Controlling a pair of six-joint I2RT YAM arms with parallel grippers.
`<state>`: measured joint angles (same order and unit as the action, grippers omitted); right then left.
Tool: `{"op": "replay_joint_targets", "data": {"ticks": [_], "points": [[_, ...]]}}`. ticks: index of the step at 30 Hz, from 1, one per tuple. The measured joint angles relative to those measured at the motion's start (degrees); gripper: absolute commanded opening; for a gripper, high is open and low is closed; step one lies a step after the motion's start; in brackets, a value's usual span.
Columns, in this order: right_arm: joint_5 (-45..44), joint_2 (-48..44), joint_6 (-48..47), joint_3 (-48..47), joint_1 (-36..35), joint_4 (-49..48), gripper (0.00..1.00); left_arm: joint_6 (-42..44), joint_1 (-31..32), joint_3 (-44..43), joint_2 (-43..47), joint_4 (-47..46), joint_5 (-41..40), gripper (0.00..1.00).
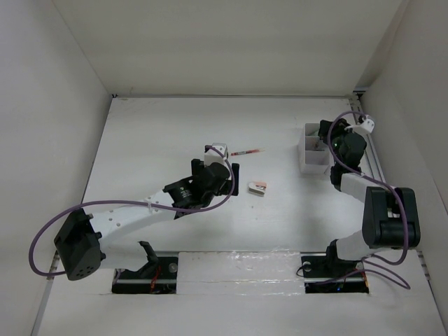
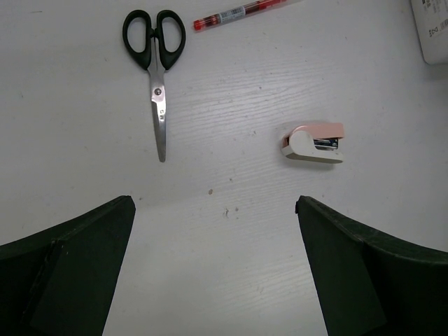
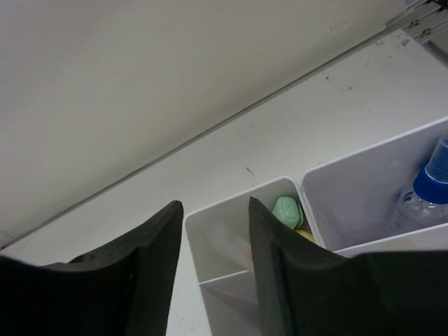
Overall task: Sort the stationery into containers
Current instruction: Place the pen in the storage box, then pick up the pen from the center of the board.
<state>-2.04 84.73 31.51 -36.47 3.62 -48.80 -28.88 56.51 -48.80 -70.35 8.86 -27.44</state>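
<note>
Partly done: a green marker (image 3: 288, 211) and a blue-capped bottle (image 3: 427, 189) sit in the organizer box (image 3: 350, 189) beneath my right claw (image 3: 213, 206), its jaws apart and empty. Ahead of my wide-spread left claw (image 2: 215, 203) lie scissors (image 2: 155, 70), red pen (image 2: 238, 12) and pink stapler (image 2: 313, 142), unsorted. Only the left wrist view shows the scissors.

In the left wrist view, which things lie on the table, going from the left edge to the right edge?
black-handled scissors → red pen → small pink-white item → corner of the white organizer box
</note>
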Motion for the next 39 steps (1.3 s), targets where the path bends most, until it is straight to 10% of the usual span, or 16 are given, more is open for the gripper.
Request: {"op": "replay_joint_targets", "data": {"ticks": [19, 39], "points": [[0.3, -13.6, -0.2, 1.4, -7.4, 6.0, 1.0, -2.1, -3.3, -5.8, -4.5, 2.2, 3.1, 1.0], [-5.8, -50.0, 0.4, -2.7, -26.7, 39.5, 1.0, -18.1, -12.7, -42.8, -39.8, 13.6, 12.6, 1.0]]}}
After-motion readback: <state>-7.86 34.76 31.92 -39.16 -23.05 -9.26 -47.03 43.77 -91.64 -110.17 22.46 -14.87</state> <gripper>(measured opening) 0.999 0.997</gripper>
